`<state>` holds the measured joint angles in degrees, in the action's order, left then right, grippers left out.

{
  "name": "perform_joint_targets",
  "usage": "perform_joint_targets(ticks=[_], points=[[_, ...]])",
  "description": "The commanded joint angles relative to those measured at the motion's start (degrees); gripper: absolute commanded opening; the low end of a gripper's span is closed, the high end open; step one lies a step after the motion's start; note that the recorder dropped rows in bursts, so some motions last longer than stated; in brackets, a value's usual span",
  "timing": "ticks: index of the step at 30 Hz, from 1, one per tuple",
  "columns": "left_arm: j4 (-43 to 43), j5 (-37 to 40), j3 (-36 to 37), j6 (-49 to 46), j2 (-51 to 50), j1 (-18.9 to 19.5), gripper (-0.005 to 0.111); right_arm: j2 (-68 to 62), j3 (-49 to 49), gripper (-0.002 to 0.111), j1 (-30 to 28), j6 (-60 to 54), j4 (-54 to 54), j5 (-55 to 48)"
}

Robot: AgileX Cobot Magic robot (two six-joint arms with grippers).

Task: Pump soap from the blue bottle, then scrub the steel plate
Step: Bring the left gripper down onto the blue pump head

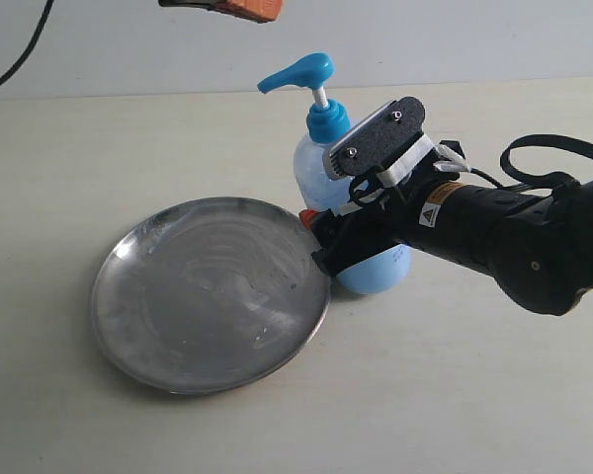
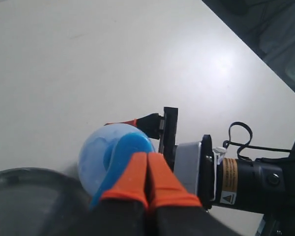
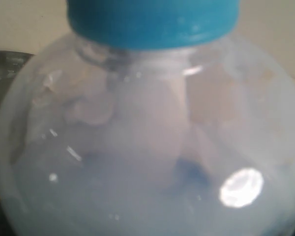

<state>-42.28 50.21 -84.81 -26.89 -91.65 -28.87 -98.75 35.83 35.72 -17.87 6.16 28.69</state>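
Blue bottle (image 1: 311, 166) stands tilted at centre-right of the exterior view, just beside the right rim of the steel plate (image 1: 114, 272), which lies flat on the pale surface (image 1: 455, 395) at lower left. The right gripper (image 1: 328, 242) comes in from the right edge, and its jaws stand wide around the bottle's round body. They look to be grasping it to steady it, though the far jaw is hidden behind the plastic. Up at the top edge, the left gripper (image 1: 239, 8) hangs with its orange jaws clenched on nothing, tips pressed together. The pump head (image 1: 298, 74) sits below them and to the right, apart from them, its spout pointing toward the left of the frame, the plate's side. The bottle's long axis leans, its top tilted to the left, so the press has to come down along it. The left arm is the nearer one to that pump head, and the right has its hold lower down. Any drift sideways could slip those closed tips off the narrow blue top.
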Motion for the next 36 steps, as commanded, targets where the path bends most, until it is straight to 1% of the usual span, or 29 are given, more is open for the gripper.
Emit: perform_joint_targets(ticks=[1, 5, 22, 31, 36], points=[[-0.25, 1.05, -1.97, -1.76, -1.49, -2.47, 0.000, 0.77, 0.59, 0.000, 0.22, -0.05, -0.78, 5.34], [0.02, 0.94, -3.18, -1.89, -2.87, -3.75, 0.000, 0.77, 0.59, 0.000, 0.22, -0.05, -0.78, 5.34], [0.12, -2.99, -3.47, -1.42, -5.85, -3.75, 0.000, 0.77, 0.59, 0.000, 0.22, -0.05, -0.75, 5.51], [0.36, -2.64, -3.47, -1.42, -5.95, -3.75, 0.000, 0.77, 0.59, 0.000, 0.22, -0.05, -0.75, 5.51], [0.61, -0.89, -3.47, -1.42, -6.71, -3.75, 0.000, 0.77, 0.59, 0.000, 0.22, -0.05, -0.75, 5.51]])
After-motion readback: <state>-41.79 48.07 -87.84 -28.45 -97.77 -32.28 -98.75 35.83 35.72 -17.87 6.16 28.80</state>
